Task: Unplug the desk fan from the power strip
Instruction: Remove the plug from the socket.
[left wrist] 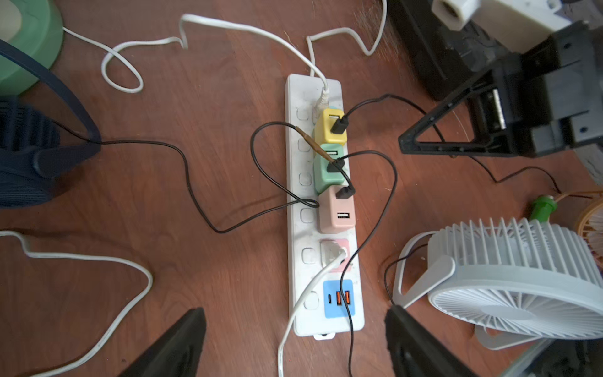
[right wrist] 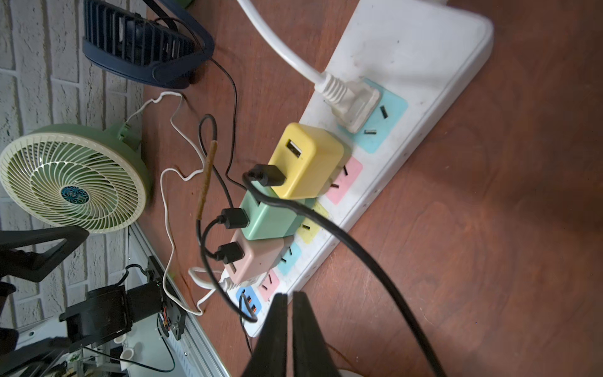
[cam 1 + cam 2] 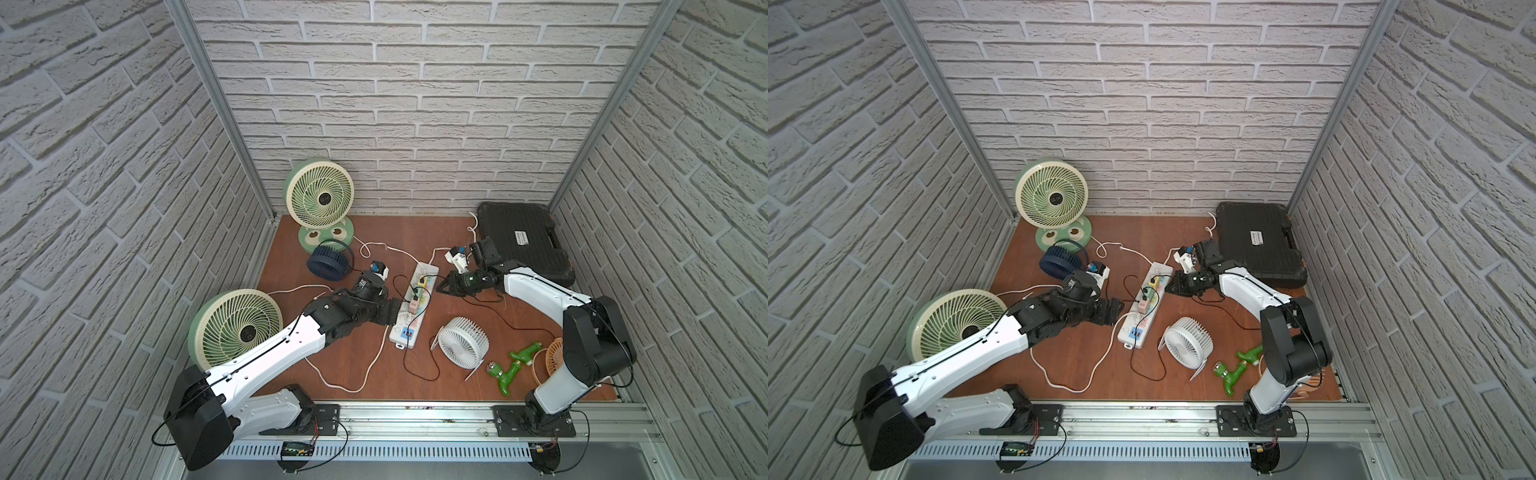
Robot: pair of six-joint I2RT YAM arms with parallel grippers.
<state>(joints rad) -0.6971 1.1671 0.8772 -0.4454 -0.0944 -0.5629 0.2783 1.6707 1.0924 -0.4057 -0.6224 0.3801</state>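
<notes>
The power strip point(image 3: 428, 270) lies lengthwise mid-table, also in the top view point(image 3: 1162, 269) and both wrist views point(image 1: 295, 196) point(image 2: 408, 49). Yellow point(image 1: 329, 130), green point(image 1: 326, 176) and pink point(image 1: 336, 212) USB adapters sit in it with black cables; white plugs point(image 2: 354, 107) point(image 1: 331, 253) fill two other sockets. A white desk fan point(image 3: 461, 343) lies right of its near end. My left gripper point(image 3: 392, 312) point(image 1: 293, 313) hangs open over the blue USB end, holding nothing. My right gripper point(image 3: 438, 288) point(image 2: 288, 295) is shut and empty beside the strip's right edge.
Two green-and-cream fans point(image 3: 319, 195) point(image 3: 237, 328), a navy fan point(image 3: 328, 262) and an orange fan point(image 3: 555, 353) stand around. A black tool case point(image 3: 519, 241) fills the back right. Green toy pieces point(image 3: 515, 365) lie front right. White and black cords loop across the wooden floor.
</notes>
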